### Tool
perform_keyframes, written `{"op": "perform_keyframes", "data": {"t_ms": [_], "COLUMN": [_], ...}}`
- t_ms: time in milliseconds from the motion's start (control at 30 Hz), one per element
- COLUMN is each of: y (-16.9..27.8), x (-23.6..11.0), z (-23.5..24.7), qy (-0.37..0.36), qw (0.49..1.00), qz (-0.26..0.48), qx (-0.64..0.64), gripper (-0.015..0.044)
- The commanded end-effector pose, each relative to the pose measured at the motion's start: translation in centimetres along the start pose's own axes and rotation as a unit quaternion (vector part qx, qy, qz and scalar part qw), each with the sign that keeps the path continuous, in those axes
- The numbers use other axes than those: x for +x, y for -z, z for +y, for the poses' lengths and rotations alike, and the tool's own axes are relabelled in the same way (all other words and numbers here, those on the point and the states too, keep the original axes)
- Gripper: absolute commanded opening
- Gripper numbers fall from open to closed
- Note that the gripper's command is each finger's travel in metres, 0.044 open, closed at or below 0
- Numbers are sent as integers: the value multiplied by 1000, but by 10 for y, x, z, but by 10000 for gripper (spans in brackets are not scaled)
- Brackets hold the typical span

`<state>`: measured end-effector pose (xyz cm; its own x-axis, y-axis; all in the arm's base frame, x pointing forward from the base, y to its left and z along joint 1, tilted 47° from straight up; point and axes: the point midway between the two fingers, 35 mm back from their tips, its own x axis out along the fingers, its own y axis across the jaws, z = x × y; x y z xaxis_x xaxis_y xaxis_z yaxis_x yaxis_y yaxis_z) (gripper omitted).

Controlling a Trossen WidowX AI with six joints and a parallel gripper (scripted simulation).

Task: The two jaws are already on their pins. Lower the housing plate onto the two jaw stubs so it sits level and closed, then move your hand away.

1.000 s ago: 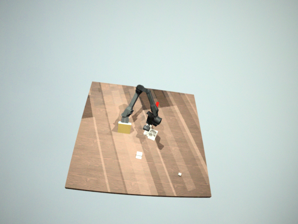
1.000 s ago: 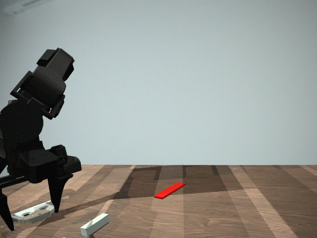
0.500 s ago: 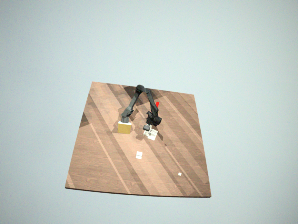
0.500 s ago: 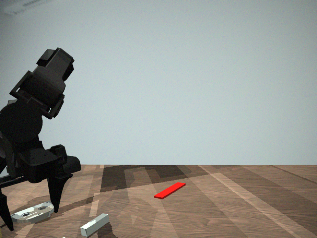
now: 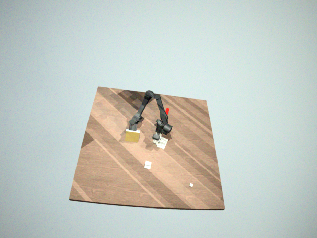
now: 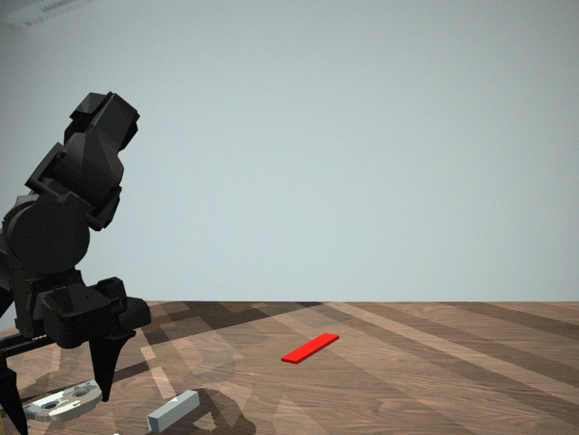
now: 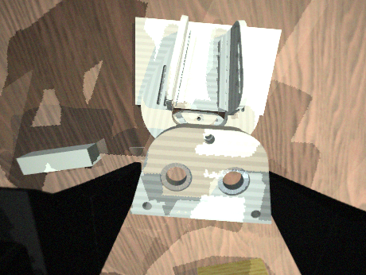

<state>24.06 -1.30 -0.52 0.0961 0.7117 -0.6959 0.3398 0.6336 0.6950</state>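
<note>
From the top view, leftmost, I saw the yellow block by the foot of the arm. Next came two small white pieces, lying close together on the table. To their right, my gripper pointed down, clamped on the plate, one finger at each side edge. Just beyond it lay the base, with two upright parts standing side by side. The red strip lay flat farther right, and the white cube sat rightmost, well apart.

In my wrist view, the grey bar lay at left, apart from the plate. The plate was at centre, its two big holes showing and its rounded edge overlapping the base's near end in view. I couldn't tell whether they touched. My hand hadn't let go.
</note>
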Motion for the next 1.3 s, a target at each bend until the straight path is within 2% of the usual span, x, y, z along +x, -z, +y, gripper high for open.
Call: {"op": "perform_keyframes", "data": {"t_ms": [0, 800, 1267], "y": [2, 5, 5], "x": [10, 48, 49], "z": [-1, 0, 0], "qy": [-3, -5, -5], "qw": [1000, 1000, 1000], "qz": [4, 5, 6], "qx": [6, 6, 6], "gripper": [351, 351, 351]}}
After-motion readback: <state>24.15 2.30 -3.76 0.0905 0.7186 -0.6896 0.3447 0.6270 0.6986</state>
